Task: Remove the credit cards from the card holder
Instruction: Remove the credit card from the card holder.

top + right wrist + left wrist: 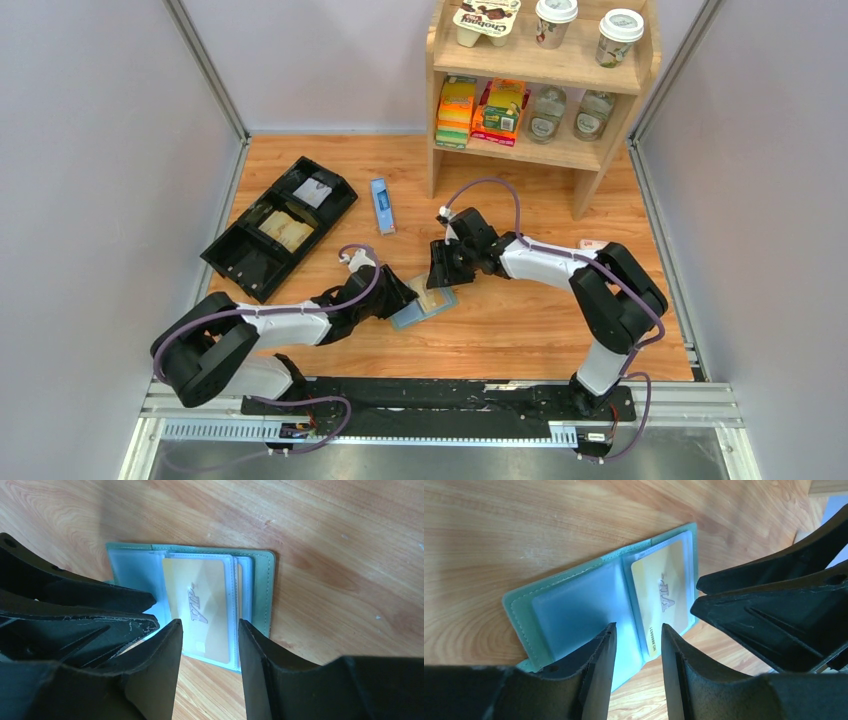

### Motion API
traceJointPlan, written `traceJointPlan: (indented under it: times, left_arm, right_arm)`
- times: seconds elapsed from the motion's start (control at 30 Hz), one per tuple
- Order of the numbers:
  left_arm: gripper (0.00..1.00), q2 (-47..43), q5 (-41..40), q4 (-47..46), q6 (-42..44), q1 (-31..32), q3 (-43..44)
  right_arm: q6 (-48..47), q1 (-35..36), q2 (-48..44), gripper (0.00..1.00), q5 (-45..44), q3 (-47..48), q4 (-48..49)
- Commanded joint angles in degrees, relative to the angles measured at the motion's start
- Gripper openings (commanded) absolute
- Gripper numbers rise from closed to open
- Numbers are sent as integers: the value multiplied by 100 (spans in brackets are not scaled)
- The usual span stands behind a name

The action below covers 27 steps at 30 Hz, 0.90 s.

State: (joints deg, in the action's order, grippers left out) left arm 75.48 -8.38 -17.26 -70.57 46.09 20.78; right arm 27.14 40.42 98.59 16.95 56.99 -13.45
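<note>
Left gripper [638,629] sits low over the card holder [569,605], its two black fingers spread with a clear gap between them and nothing pinched. Its tips point at the pale blue pocket page on one half of the card holder; whether they touch the page cannot be told. Right gripper [207,624] comes in from the opposite side of the card holder, jaws likewise apart and holding nothing, with its fingers on either side of the near end of a credit card [200,605].

The card holder lies opened flat on the wooden table [520,330], sage green border outward and clear pockets facing up. The golden-tan credit card is tucked inside a pocket on the half nearest the right gripper, with raised lettering showing through the plastic. The other half's pocket looks empty.

Well to the left of the card holder is a black compartmented tray [245,265]. A narrow blue box [382,205] lies beyond the card holder, and a wooden shelf [540,68] of groceries stands farther back to its right.
</note>
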Motion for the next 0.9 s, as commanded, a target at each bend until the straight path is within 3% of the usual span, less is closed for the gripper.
traceJointPlan:
  times: [0.0, 0.67, 0.87]
  left_arm:
    - [47, 291, 363, -744, -98, -21, -38]
    - [46, 353, 338, -780, -194, -21, -205]
    - [46, 432, 372, -779, -212, -21, -249]
  right_arm:
    - [-94, 9, 117, 47, 221, -57, 264]
    - [143, 9, 293, 43, 590, -355, 493]
    - [108, 18, 345, 33, 511, -408, 467]
